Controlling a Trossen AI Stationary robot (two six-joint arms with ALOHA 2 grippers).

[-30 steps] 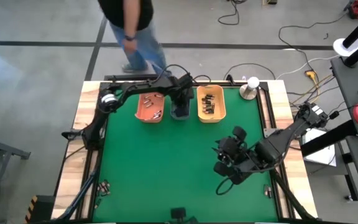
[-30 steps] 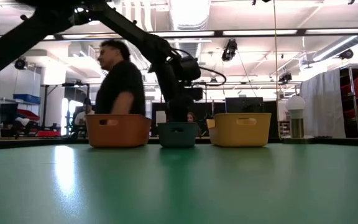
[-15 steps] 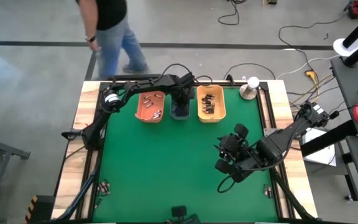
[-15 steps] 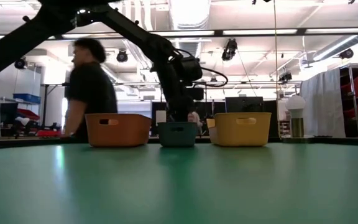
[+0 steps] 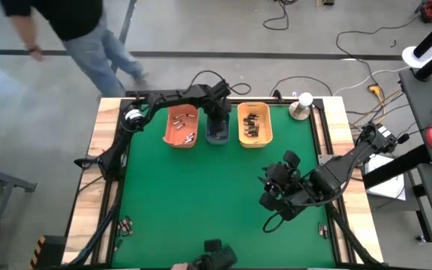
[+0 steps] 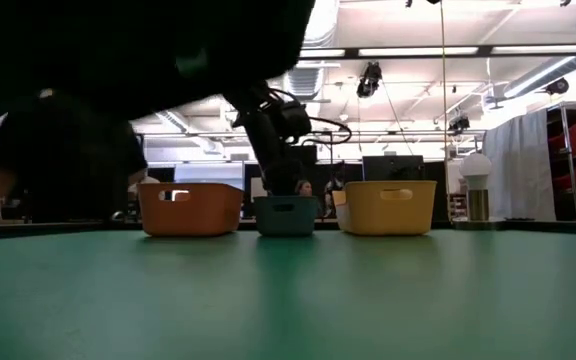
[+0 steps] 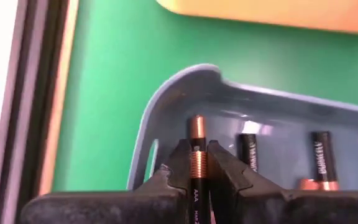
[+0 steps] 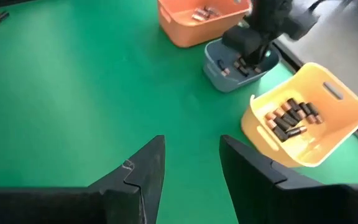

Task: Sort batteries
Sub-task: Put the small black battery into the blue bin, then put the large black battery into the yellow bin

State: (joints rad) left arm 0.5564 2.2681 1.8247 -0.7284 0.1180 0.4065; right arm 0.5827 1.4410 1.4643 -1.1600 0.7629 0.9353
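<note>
Already the left pincer [image 7: 199, 163] grips an AAA battery [image 7: 197, 140], its long axis pointing straight ahead into the blue-grey bin [image 7: 166, 99] below; the open right pincer [image 8: 191, 163] waits well apart.

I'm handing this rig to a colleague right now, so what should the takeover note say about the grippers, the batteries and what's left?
Left gripper: shut on an AAA battery, over the blue-grey bin at the table's far edge.
Right gripper: open, holds nothing, waiting over the mat's right side.
Batteries lie in the orange bin, the blue-grey bin and the yellow bin.
A few small items that may be batteries lie by the table's near left edge.
Left: place the held one; check those items.
</note>
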